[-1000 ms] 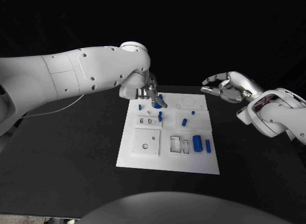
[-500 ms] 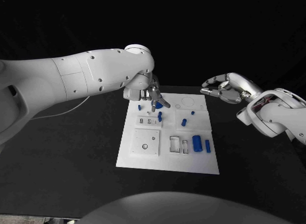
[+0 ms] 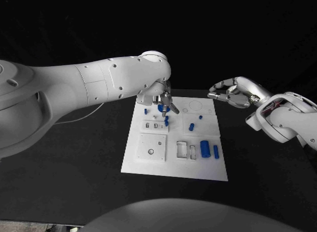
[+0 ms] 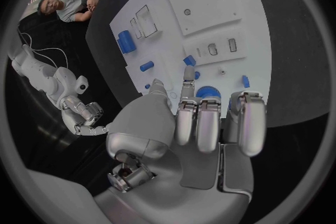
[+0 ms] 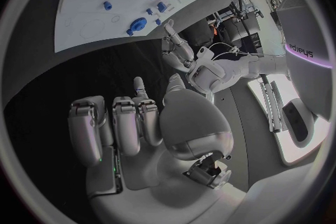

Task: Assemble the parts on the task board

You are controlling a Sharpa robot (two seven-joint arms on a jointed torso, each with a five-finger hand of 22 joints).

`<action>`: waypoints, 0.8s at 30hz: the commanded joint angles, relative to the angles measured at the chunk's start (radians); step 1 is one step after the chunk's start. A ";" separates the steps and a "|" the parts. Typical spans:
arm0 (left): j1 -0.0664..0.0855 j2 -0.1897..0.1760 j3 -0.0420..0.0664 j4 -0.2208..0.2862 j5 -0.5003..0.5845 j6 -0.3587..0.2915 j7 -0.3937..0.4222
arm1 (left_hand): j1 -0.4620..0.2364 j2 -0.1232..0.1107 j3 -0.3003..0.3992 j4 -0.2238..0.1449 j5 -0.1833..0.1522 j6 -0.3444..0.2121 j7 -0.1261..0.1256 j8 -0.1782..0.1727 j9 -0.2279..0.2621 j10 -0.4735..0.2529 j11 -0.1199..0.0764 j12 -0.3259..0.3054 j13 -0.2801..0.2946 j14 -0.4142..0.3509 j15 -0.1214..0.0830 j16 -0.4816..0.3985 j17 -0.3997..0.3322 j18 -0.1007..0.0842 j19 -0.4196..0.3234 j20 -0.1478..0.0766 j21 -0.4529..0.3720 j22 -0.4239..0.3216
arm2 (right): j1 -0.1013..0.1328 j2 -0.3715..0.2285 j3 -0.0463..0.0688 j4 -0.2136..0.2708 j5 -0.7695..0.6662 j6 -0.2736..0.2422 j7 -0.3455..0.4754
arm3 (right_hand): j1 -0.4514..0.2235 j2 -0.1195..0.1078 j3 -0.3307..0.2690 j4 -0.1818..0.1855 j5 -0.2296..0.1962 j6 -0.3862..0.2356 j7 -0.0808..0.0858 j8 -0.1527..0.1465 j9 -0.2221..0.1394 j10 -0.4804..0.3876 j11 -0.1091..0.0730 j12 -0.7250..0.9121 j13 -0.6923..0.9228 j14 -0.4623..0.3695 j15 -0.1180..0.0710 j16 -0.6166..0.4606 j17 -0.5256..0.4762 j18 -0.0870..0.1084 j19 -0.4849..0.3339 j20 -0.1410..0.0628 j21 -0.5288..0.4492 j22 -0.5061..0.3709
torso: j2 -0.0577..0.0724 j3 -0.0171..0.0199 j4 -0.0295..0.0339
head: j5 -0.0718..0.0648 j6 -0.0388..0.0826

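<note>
The white task board (image 3: 151, 164) lies in the middle of the black table. My left hand (image 3: 162, 100) hovers over its far left part with bent fingers and holds nothing. A round blue part (image 4: 207, 91) lies just beyond its fingertips (image 4: 187, 74), beside a small blue peg (image 4: 189, 60). Other blue parts include a thick cylinder (image 3: 204, 148), a bar (image 3: 215, 151) and a short piece (image 3: 191, 126). My right hand (image 3: 234, 92) hangs past the board's far right corner, fingers loosely bent and apart, with nothing in it.
The board (image 4: 245, 5) carries white inset plates with slots and holes (image 3: 151, 146) on its near left. Black table surrounds the board on all sides. My bulky left arm (image 3: 82, 92) reaches in over the table's left side.
My left arm has swung in farther, and its hand has shifted a little right and nearer over the board's far left. The right hand has stayed in place.
</note>
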 commanded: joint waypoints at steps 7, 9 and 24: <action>-0.012 0.013 0.001 -0.028 -0.043 0.021 -0.121 | -0.006 -0.016 0.013 0.013 -0.023 0.028 -0.011 0.033 0.056 0.106 -0.020 0.002 0.262 0.105 -0.018 0.002 0.263 0.007 0.029 -0.019 0.003 0.193 | 0.000 0.001 0.000 0.000 -0.014 0.029 -0.007 | -0.010 0.002 -0.007 0.000 -0.005 0.008 -0.001 0.005 -0.001 0.105 0.008 0.000 0.261 0.106 0.005 0.003 0.263 -0.013 0.103 0.006 0.001 0.261 | -0.002 -0.0004 0.0013 | -0.007 0.000; -0.014 0.018 0.001 -0.034 -0.043 0.022 -0.126 | -0.006 -0.017 0.014 0.014 -0.023 0.029 -0.012 0.036 0.061 0.106 -0.021 0.002 0.262 0.105 -0.018 0.002 0.263 0.007 0.030 -0.020 0.003 0.193 | 0.000 0.001 0.000 -0.001 -0.014 0.029 -0.008 | -0.010 0.002 -0.007 -0.001 -0.003 0.009 -0.001 0.005 -0.002 0.105 0.008 0.000 0.261 0.106 0.005 0.003 0.263 -0.013 0.102 0.006 0.001 0.261 | -0.002 -0.0001 0.0018 | -0.003 0.000; -0.047 0.032 0.002 -0.073 -0.049 0.027 -0.135 | -0.005 -0.024 0.030 0.019 0.011 0.017 -0.017 0.047 0.109 0.106 -0.027 0.002 0.262 0.105 -0.026 0.002 0.263 0.009 0.021 -0.029 -0.003 0.186 | 0.000 0.005 0.000 -0.004 -0.017 0.038 -0.018 | 0.000 0.007 -0.008 -0.006 0.015 0.008 -0.001 0.004 -0.004 0.105 0.007 0.000 0.261 0.106 0.005 0.003 0.263 -0.012 0.101 0.006 -0.001 0.261 | -0.004 0.0002 0.0020 | -0.009 0.000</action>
